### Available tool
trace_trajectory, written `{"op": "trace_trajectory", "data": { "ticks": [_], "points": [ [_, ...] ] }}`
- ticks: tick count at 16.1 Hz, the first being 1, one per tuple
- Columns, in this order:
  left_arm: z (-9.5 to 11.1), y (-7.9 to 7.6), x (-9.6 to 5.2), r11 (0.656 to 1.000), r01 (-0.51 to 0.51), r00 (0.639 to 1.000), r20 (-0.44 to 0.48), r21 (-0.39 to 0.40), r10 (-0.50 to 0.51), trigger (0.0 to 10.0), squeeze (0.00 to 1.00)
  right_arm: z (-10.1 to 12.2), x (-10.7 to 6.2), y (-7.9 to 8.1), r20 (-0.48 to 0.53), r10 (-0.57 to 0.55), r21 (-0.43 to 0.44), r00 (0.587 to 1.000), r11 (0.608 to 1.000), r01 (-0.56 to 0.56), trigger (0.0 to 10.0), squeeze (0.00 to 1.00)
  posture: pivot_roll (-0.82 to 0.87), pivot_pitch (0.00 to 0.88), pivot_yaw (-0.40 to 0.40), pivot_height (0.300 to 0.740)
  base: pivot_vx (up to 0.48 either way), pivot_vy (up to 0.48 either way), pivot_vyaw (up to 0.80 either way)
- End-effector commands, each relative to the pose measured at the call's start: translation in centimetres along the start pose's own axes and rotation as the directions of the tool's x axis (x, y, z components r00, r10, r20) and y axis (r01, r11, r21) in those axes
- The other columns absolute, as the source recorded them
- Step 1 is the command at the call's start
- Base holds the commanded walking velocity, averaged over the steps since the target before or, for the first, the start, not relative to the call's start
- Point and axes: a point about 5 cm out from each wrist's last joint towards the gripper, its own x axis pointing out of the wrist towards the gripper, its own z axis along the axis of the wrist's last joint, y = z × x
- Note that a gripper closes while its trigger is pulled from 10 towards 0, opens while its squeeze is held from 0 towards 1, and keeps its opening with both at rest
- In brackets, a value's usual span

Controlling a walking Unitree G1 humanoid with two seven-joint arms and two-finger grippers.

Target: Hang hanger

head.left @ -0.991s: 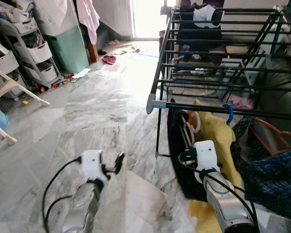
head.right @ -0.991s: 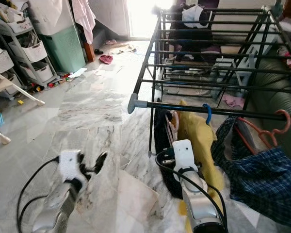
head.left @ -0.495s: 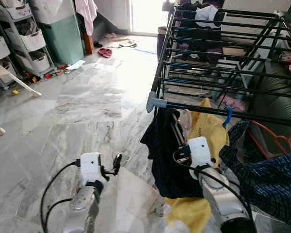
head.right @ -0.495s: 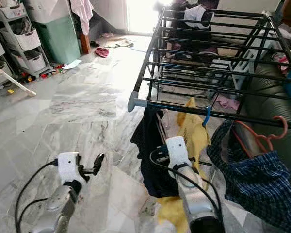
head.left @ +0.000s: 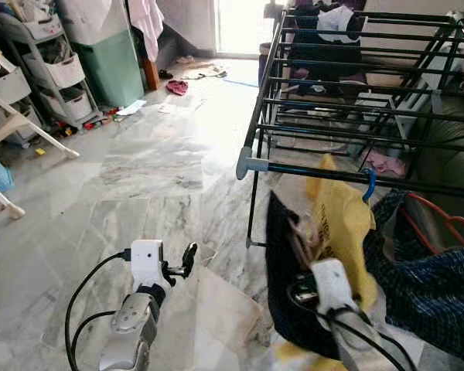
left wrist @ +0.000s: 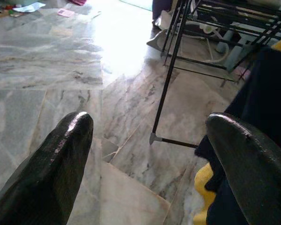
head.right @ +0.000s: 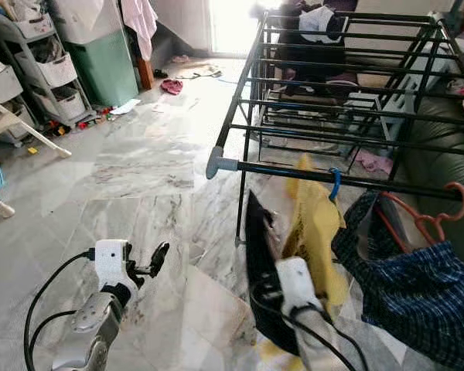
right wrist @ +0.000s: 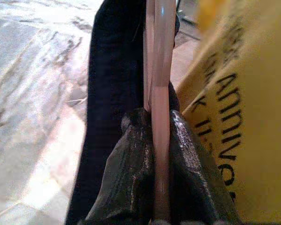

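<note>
My right gripper [right wrist: 160,154] is shut on a pale pink hanger [right wrist: 158,70] that carries a dark navy garment [head.left: 282,301]. It holds them just below the front rail [head.left: 348,175] of the black drying rack [head.left: 325,77], left of a yellow garment [head.left: 342,224] that hangs from a blue hook [head.left: 369,184]. In the head views the hanger's top [head.left: 297,232] is below the rail, apart from it. My left gripper [head.left: 187,260] is open and holds nothing, low over the marble floor; its fingers [left wrist: 61,159] stand wide apart.
A blue plaid garment [head.left: 437,286] on an orange hanger [head.left: 448,224] hangs at the right. Storage shelves [head.left: 50,77], a green bin [head.left: 112,69] and white chair legs [head.left: 15,131] line the left. Clothes lie on the far floor [head.left: 176,87]. The rack's leg [head.left: 252,209] stands by the dark garment.
My right gripper, with the pink hanger and dark garment, has dropped lower and come back toward me, away from the rail. The left gripper stays open. The camera has shifted slightly.
</note>
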Motion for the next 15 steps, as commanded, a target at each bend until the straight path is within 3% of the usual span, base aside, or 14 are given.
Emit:
{"op": "trace_trajectory", "data": {
  "ticks": [1,2,5,15],
  "points": [
    [0.1,0.2,-0.1,1.0,0.002,1.0,0.003,0.01,-0.002,10.0,0.0,2.9,0.0,-0.4,0.156,-0.024,0.001,0.987,1.0,0.024,10.0,0.0,-0.16,0.0,0.061,0.74,0.0,0.0,0.0],
    [0.1,0.2,-0.1,1.0,0.008,1.0,0.001,0.012,-0.008,10.0,0.0,4.5,-0.5,-0.9,0.259,-0.073,0.009,0.963,0.997,0.073,10.0,0.0,-0.16,0.0,0.068,0.74,0.0,0.0,0.0],
    [0.2,0.3,0.0,1.0,0.011,1.0,0.002,0.016,-0.011,10.0,0.0,6.7,-0.2,-1.0,0.328,-0.1,0.033,0.939,0.995,0.095,10.0,0.0,-0.16,0.0,0.076,0.74,0.0,0.0,0.0],
    [0.3,0.2,0.2,1.0,0.012,1.0,0.002,0.012,-0.012,10.0,0.0,10.1,3.8,0.7,0.221,-0.036,0.14,0.975,0.99,0.005,10.0,0.0,-0.16,0.0,0.068,0.74,0.0,0.0,0.0]
  ]
}}
